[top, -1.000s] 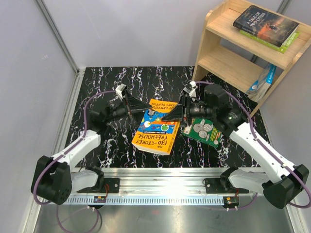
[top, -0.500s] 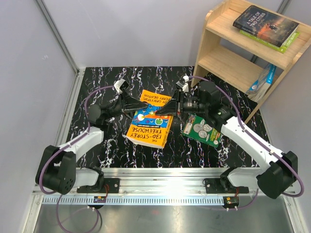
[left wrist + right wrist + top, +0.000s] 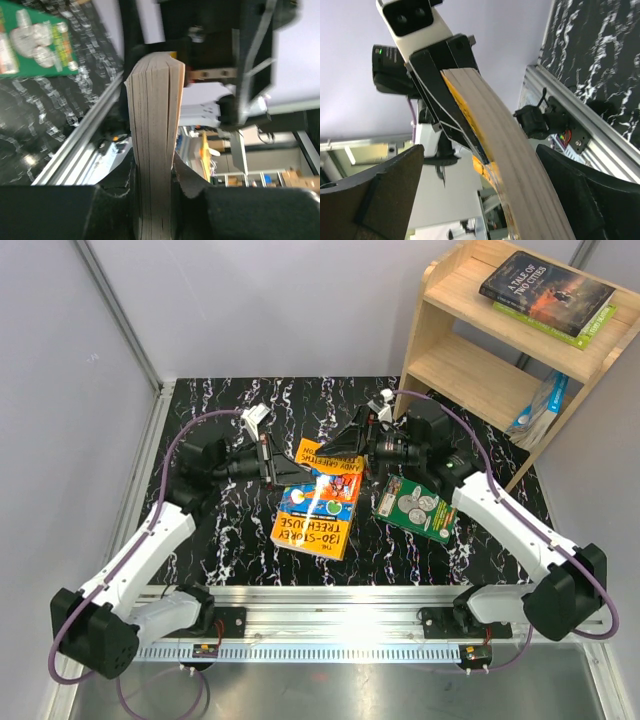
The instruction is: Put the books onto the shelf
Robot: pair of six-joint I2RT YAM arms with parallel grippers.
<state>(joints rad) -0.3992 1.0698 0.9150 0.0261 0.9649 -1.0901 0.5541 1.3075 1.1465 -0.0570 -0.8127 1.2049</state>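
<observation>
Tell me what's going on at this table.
Two robot arms are shelving books. The left gripper is shut on the left edge of an orange paperback with a cartoon cover, raised over the black marbled table. The right gripper is open, fingers wide either side of that book. A green book with silver coins lies flat by the right arm. A dark-covered book already lies atop the light wooden shelf.
</observation>
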